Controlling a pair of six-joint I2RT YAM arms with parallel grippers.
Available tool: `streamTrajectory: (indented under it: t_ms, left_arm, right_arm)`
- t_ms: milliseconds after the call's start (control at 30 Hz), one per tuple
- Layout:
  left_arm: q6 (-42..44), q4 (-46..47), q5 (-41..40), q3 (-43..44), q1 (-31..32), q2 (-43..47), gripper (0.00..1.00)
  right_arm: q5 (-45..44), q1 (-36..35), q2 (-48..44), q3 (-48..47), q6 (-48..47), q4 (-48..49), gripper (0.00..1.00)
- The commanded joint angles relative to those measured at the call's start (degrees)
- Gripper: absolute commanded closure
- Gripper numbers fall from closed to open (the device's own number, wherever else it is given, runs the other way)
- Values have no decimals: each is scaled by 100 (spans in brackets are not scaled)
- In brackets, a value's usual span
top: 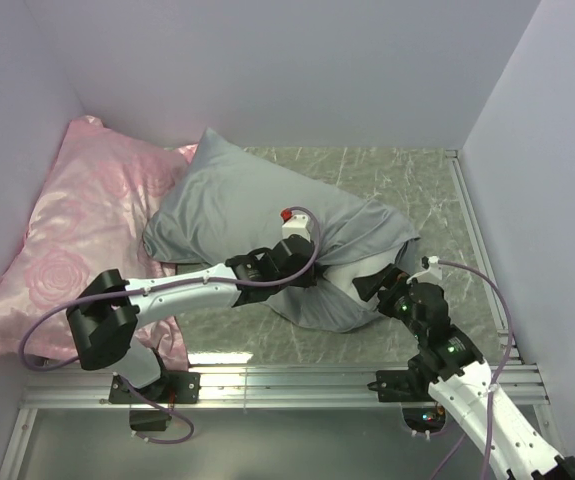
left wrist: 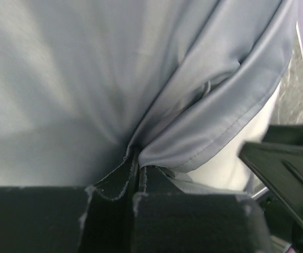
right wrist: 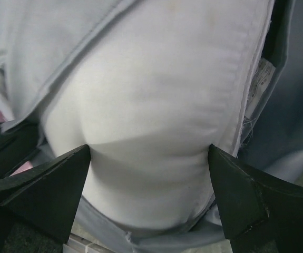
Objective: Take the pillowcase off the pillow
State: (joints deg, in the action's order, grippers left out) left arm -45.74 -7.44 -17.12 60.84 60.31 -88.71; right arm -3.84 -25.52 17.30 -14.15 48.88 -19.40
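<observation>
Top external view: the pillowcase [top: 237, 200] lay mid-desk with nearly all of the pillow [right wrist: 151, 105] inside it. Only the pillow's white end showed, at the open mouth on the near right side.

Progress, as I judged it: early. The mouth was parted and a grip taken, but the case had not yet been drawn off. Almost the whole length was left to strip.

Left jaws: together, clamped on a fold of grey fabric just behind the stitched hem [left wrist: 220, 137].

Right jaws: apart, one finger on each side of the bare white end, pressing it lightly or just off it; I could not tell which. A small sewn label [right wrist: 262, 74] sat at the pillow's seam.

Surroundings: a pink rose-patterned pillow [top: 77, 230] lay at far left, its edge touching or tucked under the grey case. The marbled desk [top: 407, 180] showed beyond. Walls were close on three sides.

Obstacles, by judgement: the pink pillow could drag along, and the left wall limited pull room.
</observation>
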Motion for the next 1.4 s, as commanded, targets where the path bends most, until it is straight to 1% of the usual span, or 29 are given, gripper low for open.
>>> streamTrajectory:
  t_ms: [0,133,233,333,400,433,467,500,533,567,600,633,667,700,733,767,800,833,900,933,1033,1167,1233,1367]
  left_arm:
    - [65,-433,-107,-11,103,143,99]
    - [161,-477,-63,147,103,3,99]
    - [205,-495,-45,262,147,-103,99]
    - [258,-495,-19,349,252,-147,99]
    - [311,-495,-10,385,305,-156,96]
    - [372,-504,16,411,358,-156,95]
    - [416,-486,51,437,393,-147,93]
    - [451,-486,51,464,428,-164,90]
    - [495,-530,17,525,489,-156,89]
    - [522,-556,-19,560,516,-164,87]
    - [531,-583,-45,587,543,-165,84]
    - [583,-592,-63,613,578,-147,81]
    - [609,-574,-98,622,630,-69,77]
    - [644,-531,-115,622,665,-16,70]
    - [706,-478,-150,596,735,46,65]
    - [759,-321,-168,561,780,203,59]
    - [803,-224,-168,517,824,292,47]
    - [916,-92,-160,421,868,380,42]
    - [970,242,-151,332,1008,670,31]
    - [1022,322,-142,280,1104,757,30]
    - [1128,559,-256,236,1315,1214,28]
    - [1304,857,-301,244,1509,1653,26]
    - [1452,1068,-221,253,1623,1786,23]
    - [1682,1244,-353,218,1843,1953,19]
  right_arm:
    - [164,-23,221,176,147,472,0]
    - [76,-23,-42,159,192,252,0]
    - [75,-23,141,132,201,374,0]
    - [295,-32,563,325,227,874,4]
    - [366,-58,748,360,227,1051,8]
    - [366,-67,801,352,201,1157,11]
    - [523,-85,853,317,183,1192,29]
    - [585,-76,871,247,113,1228,51]
    - [612,-85,880,11,78,1141,74]
    - [603,-85,880,-182,43,1027,100]
    - [560,-94,846,-402,-62,887,100]
    - [516,-102,819,-935,-115,537,100]
    - [455,-94,793,-1227,-177,351,100]
    - [254,-94,749,-1517,-256,158,100]
    - [104,-102,722,-2112,-300,-184,100]
    - [-19,-94,687,-2396,-335,-318,100]
    - [-273,-94,722,-2686,-423,-441,100]
    - [-371,-94,792,-3290,-458,-712,100]
    - [-556,-94,1195,-3864,-598,-942,100]
    - [-583,-94,1327,-4302,-617,-1030,100]
    - [-487,-94,1715,-4831,-661,-1005,100]
    - [-451,-94,1987,-5150,-643,-960,100]
    - [-478,-94,2084,-5351,-696,-1013,100]
    - [-539,-94,2347,-5624,-784,-1092,100]
